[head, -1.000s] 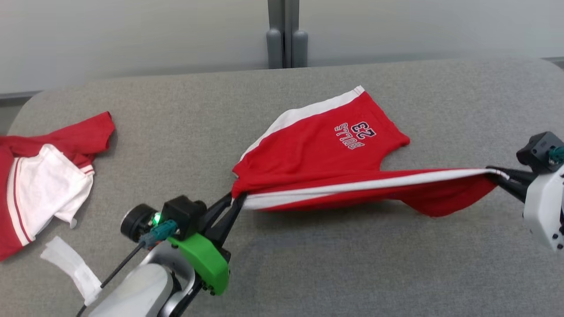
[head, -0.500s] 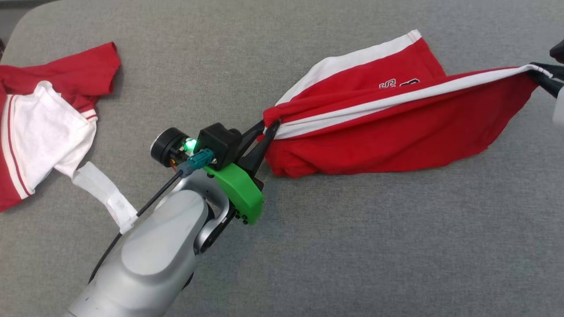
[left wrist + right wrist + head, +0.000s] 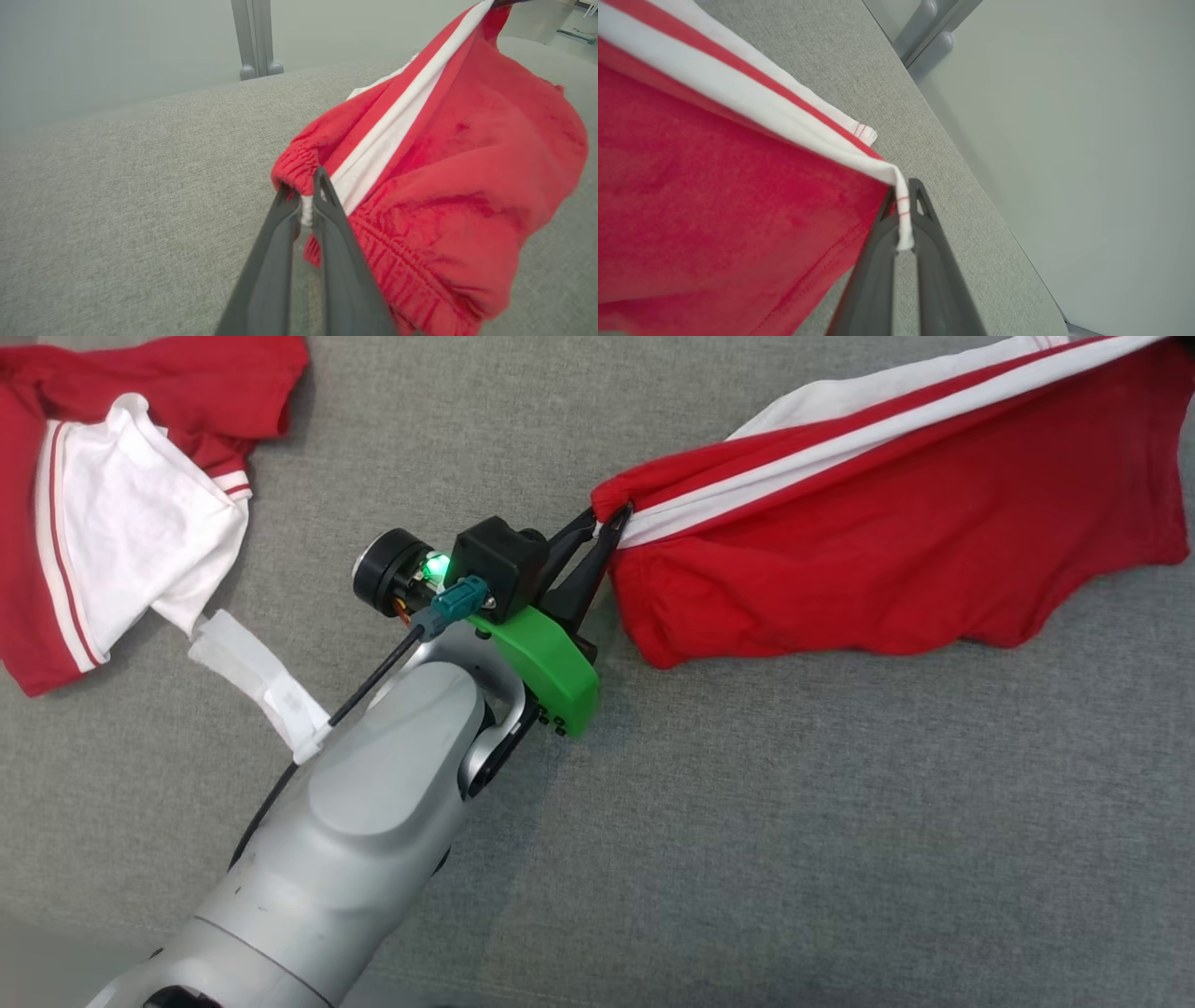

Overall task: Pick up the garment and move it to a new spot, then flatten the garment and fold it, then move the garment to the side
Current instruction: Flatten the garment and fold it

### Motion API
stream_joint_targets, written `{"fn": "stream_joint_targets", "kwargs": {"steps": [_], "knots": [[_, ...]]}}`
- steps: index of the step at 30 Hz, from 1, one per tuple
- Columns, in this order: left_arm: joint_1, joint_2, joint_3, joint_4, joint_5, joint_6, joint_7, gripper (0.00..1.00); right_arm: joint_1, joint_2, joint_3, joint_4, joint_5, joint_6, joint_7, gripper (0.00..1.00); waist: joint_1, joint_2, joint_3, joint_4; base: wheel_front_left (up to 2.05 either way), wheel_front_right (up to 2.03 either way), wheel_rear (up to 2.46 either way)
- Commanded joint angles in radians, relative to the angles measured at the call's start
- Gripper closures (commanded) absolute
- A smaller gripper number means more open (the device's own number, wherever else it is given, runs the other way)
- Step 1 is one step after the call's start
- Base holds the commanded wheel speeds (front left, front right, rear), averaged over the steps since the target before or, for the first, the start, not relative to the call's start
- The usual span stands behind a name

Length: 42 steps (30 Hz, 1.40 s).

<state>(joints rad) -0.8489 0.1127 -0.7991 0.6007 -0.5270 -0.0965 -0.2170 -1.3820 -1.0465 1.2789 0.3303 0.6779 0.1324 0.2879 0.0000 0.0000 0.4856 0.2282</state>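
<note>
A grey, woven-fabric table [image 3: 794,821] with a rounded far edge carries everything. A crumpled red-and-white shirt [image 3: 121,513] lies flat on it at the far left. Well apart from it, on the right, red shorts [image 3: 896,541] with a white side stripe are stretched above the cloth, but their far half still lies on it.

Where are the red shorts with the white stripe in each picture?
Head view: red shorts at upper right, stretched from the left tool toward the top right corner.
Left wrist view: shorts on the right half, pinched by the left tool at centre.
Right wrist view: shorts on the left side, corner pinched by the right tool.
Shared landmark: the white stripe along the shorts.
</note>
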Motion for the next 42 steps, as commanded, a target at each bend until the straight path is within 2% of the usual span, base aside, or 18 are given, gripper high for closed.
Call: {"fn": "stream_joint_targets", "kwargs": {"steps": [1, 8, 9, 10, 11, 20, 24, 29, 35, 38, 42], "knots": [[-0.022, -0.004, 0.005, 0.016, 0.002, 0.002, -0.01, 1.0, -0.022, 0.001, 0.001, 0.018, -0.011, -0.003, -0.009, 1.0, 0.0, 0.0, 0.04, 0.036, 0.0, 0.0, 0.0], [-0.053, -0.032, 0.0, 0.064, -0.006, -0.006, -0.033, 1.0, -0.011, 0.029, 0.002, 0.041, -0.05, -0.003, 0.001, 1.0, 0.0, 0.0, 0.063, 0.051, 0.0, 0.0, 0.0], [-0.056, -0.035, 0.001, 0.071, -0.007, -0.005, -0.037, 0.6, -0.019, 0.032, 0.002, 0.043, -0.061, -0.003, -0.012, 0.87, 0.0, 0.0, 0.065, 0.052, 0.0, 0.0, 0.0], [-0.058, -0.037, 0.002, 0.076, -0.006, -0.004, -0.039, 0.29, -0.024, 0.035, 0.002, 0.052, -0.06, -0.003, -0.02, 0.0, 0.0, 0.0, 0.067, 0.052, 0.0, 0.0, 0.0], [-0.062, -0.04, 0.004, 0.08, -0.002, 0.003, -0.04, 0.0, -0.026, 0.038, 0.002, 0.063, -0.053, -0.003, -0.024, 0.0, 0.0, 0.0, 0.069, 0.052, 0.0, 0.0, 0.0], [-0.062, -0.048, 0.033, 0.102, 0.009, 0.017, -0.05, 0.0, 0.014, 0.071, 0.002, 0.16, -0.022, -0.003, -0.081, 0.0, 0.0, 0.0, 0.04, 0.029, 0.0, 0.0, 0.0], [-0.032, -0.033, 0.074, 0.072, 0.024, 0.036, -0.048, 0.0, 0.049, 0.093, 0.002, 0.211, 0.03, -0.003, -0.126, 0.0, 0.0, 0.0, -0.001, 0.008, 0.0, 0.0, 0.0], [0.025, -0.004, 0.141, 0.012, 0.055, 0.069, -0.047, 0.0, 0.123, 0.152, 0.0, 0.266, 0.104, -0.003, -0.223, 0.0, 0.0, 0.0, -0.088, -0.03, 0.0, 0.0, 0.0], [0.137, 0.023, 0.229, -0.071, 0.077, 0.103, -0.047, 0.0, 0.245, 0.246, -0.079, 0.311, 0.224, -0.003, -0.397, 0.0, 0.0, 0.0, -0.203, -0.09, 0.0, 0.0, 0.0], [0.205, 0.026, 0.275, -0.114, 0.086, 0.118, -0.047, 0.0, 0.308, 0.288, -0.127, 0.324, 0.246, -0.003, -0.493, 0.0, 0.0, 0.0, -0.247, -0.117, 0.0, 0.0, 0.0], [0.301, 0.024, 0.332, -0.171, 0.104, 0.137, -0.047, 0.0, 0.397, 0.345, -0.236, 0.322, 0.267, -0.003, -0.549, 0.0, 0.0, 0.0, -0.297, -0.155, 0.0, 0.0, 0.0]]}}
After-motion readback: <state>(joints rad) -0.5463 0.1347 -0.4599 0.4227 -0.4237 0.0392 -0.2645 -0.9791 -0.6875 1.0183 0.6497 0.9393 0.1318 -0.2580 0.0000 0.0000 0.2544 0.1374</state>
